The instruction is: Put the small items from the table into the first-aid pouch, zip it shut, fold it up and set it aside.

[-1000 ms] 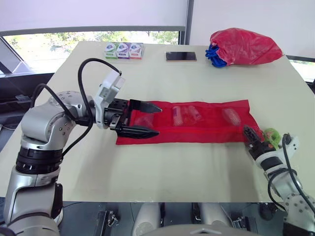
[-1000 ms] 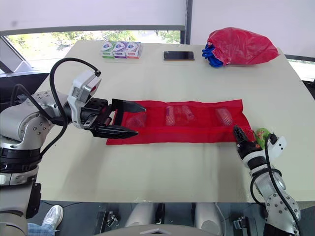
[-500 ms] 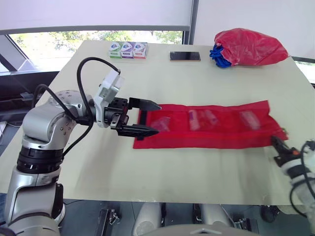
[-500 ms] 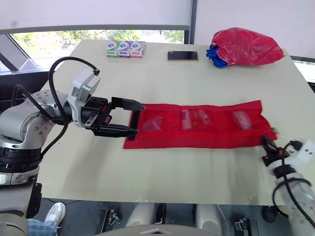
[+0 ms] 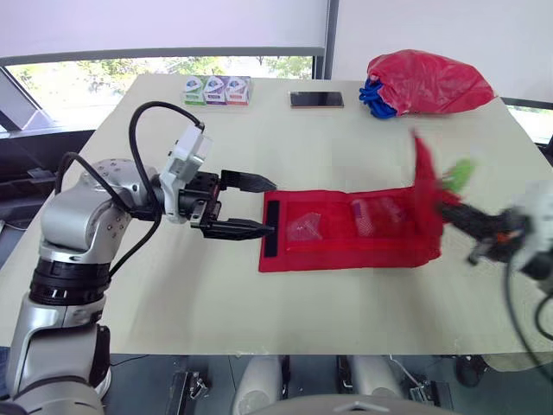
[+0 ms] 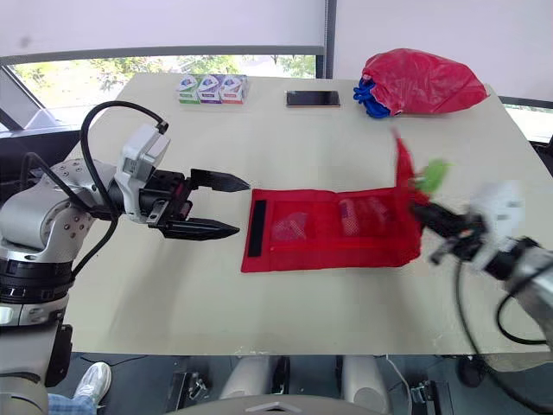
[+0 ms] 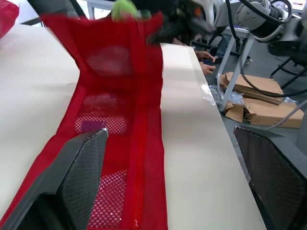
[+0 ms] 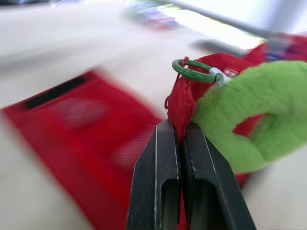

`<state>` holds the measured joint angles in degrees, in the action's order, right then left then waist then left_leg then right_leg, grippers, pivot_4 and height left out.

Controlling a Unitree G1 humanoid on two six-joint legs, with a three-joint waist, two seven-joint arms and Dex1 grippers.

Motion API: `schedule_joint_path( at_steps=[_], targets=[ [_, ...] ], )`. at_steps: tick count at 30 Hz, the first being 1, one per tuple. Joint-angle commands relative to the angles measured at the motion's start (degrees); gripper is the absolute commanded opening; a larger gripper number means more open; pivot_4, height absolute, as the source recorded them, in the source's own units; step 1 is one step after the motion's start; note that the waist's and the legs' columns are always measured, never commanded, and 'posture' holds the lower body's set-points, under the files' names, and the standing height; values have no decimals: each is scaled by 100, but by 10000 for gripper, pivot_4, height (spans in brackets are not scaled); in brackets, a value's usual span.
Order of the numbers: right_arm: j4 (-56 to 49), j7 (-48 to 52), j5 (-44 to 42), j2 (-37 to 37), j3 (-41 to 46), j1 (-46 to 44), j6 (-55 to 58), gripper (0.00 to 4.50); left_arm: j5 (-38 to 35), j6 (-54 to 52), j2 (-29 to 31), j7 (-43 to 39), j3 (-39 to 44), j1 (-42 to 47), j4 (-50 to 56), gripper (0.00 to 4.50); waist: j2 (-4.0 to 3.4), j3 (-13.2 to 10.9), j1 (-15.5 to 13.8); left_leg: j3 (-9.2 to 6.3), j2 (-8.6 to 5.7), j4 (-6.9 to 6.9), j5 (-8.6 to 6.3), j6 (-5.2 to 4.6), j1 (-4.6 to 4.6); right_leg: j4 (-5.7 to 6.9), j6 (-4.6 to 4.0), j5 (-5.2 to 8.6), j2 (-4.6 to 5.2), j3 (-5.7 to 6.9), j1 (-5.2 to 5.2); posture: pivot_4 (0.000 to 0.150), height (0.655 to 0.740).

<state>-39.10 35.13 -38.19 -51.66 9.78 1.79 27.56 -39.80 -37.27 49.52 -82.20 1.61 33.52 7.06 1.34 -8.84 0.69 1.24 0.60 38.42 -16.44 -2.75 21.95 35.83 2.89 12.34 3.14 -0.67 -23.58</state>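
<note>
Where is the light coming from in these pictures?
Left eye view: daylight from the window behind the table, which is evenly lit. Right wrist view: a bright glow behind the pouch pinched in the right claw.

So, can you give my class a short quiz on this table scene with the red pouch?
1. Fill in: at the far edge of the table, the phone lies between the small boxes and a red ___.
2. What is the right claw shut on? A the phone; B the raised end of the pouch, by its green loop; C a small box.
3. True or false: the left claw is clamped on the pouch.
Key: 1 bag; 2 B; 3 false, it is open beside the pouch's flat end.
</note>
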Motion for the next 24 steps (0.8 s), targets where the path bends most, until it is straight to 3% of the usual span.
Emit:
schedule_joint_path(
  at_steps=[1, 5, 6, 8, 12, 13, 15, 16, 24],
  targets=[
    [-123, 405, 1158, -362, -1185, -429, -87, 491, -8, 86, 63, 28, 136, -20, 121, 45000, 3, -1, -35, -4, -2, 0, 0, 0, 4, -1, -2, -1, 0, -2, 0, 1500, 7400],
    [108, 719, 2331, -779, -1972, -535, -341, 491, -53, 53, 90, 126, 244, -141, 189, 45000, 9, -1, -109, -6, -12, 5, -1, -1, 23, -25, -16, -10, 2, -14, -2, 1500, 7400],
    [119, 727, 2421, -825, -1946, -547, -279, 4616, -56, 53, 111, 164, 285, -204, 205, 45000, 10, -2, -115, -2, -13, 8, -1, -1, 26, -27, -14, -9, 4, -17, -3, 1500, 7400],
    [92, 742, 2336, -798, -1692, -597, -133, 8714, -75, 38, 147, 224, 354, -314, 233, 45000, 16, -4, -125, 0, -14, 10, -1, -1, 27, -29, -13, -8, 5, -20, -4, 1500, 7400],
    [-197, 980, 1801, -826, -920, -468, 158, 29734, -314, -310, 160, 382, 523, -558, 194, 45000, 20, -7, -134, -5, -11, 10, 0, 0, 22, -18, -13, -9, 4, -15, -2, 1500, 7400],
    [-370, 1022, 1406, -710, -588, -339, 271, 31952, -295, -386, 198, 417, 524, -727, 204, 45000, 21, -6, -143, -6, -10, 10, 0, 0, 21, -16, -13, -9, 3, -13, -2, 1500, 7400],
    [-640, 965, 643, -389, 49, -140, 549, 41752, -375, -635, 151, 663, 613, -977, 186, 45000, 21, -5, -140, -5, -6, 8, 0, 1, 9, -2, 0, -2, 1, -16, 2, 1500, 7400],
    [-703, 930, 328, -250, 343, -48, 650, 44251, -450, -770, 72, 837, 682, -1071, 165, 45000, 24, -6, -140, -8, -6, 8, 0, 1, 8, -1, 0, -2, 0, -14, 4, 1500, 7400],
    [-596, 1249, -1127, -264, 1613, -112, 959, 44251, -914, -2270, -684, 2559, 1104, -1268, -447, 45000, 34, -7, -140, -7, -1, 27, 0, 1, 4, 2, 7, -21, 0, -16, 13, 1500, 7400]
  ],
)
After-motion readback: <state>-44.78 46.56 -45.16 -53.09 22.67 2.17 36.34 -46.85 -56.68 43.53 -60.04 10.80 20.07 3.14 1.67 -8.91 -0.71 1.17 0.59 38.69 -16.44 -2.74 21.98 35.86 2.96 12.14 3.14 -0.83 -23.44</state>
